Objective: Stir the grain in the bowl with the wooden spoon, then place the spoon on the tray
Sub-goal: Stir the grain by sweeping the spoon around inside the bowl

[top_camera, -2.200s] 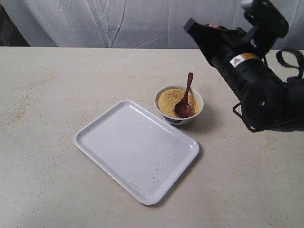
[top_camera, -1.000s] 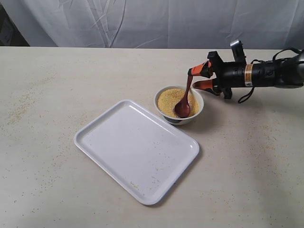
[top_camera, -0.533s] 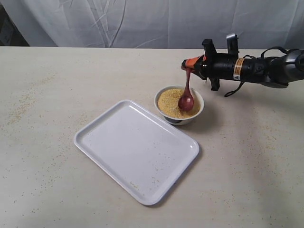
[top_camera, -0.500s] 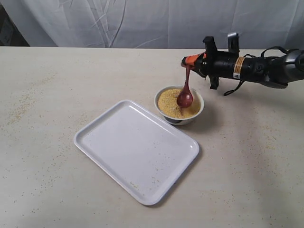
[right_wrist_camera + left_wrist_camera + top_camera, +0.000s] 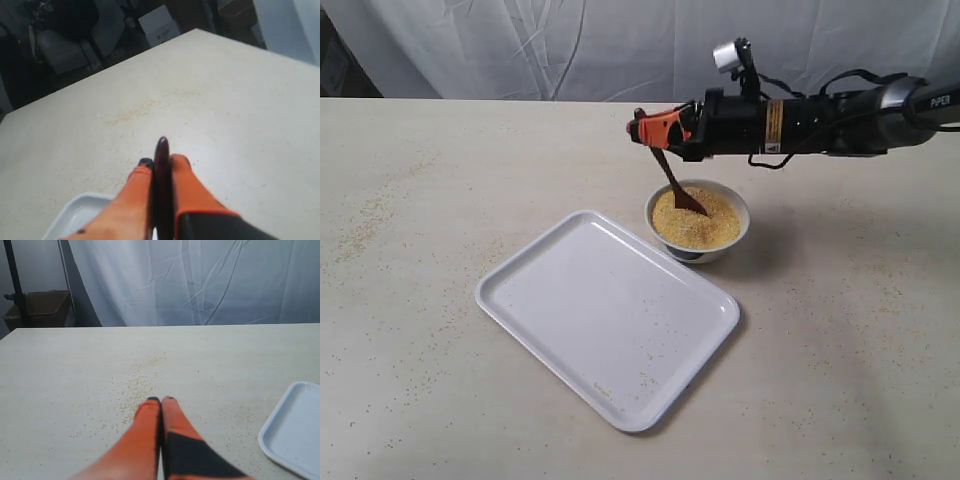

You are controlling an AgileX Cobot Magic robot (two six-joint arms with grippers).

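The small white bowl (image 5: pixel 697 220) holds a mound of yellow grain (image 5: pixel 696 218) and stands just beyond the tray's far right corner. My right gripper (image 5: pixel 642 129) reaches in from the right, above and left of the bowl, shut on the handle of the dark wooden spoon (image 5: pixel 672 180). The spoon slants down to the right with its round end dug into the grain. In the right wrist view the handle tip (image 5: pixel 161 150) sticks out between the orange fingers (image 5: pixel 182 175). The white tray (image 5: pixel 608 316) lies flat and bare. My left gripper (image 5: pixel 160 401) is shut on nothing, over the table.
Loose grains are scattered on the beige table (image 5: pixel 420 200), thickest at the left. A white curtain (image 5: pixel 570 45) hangs behind the far edge. A tray corner (image 5: pixel 295 430) shows in the left wrist view. A cardboard box (image 5: pixel 37 307) stands off the table.
My right gripper took hold of the spoon handle, then swung it leftward over the bowl. The spoon now leans the other way, its end buried in the grain.
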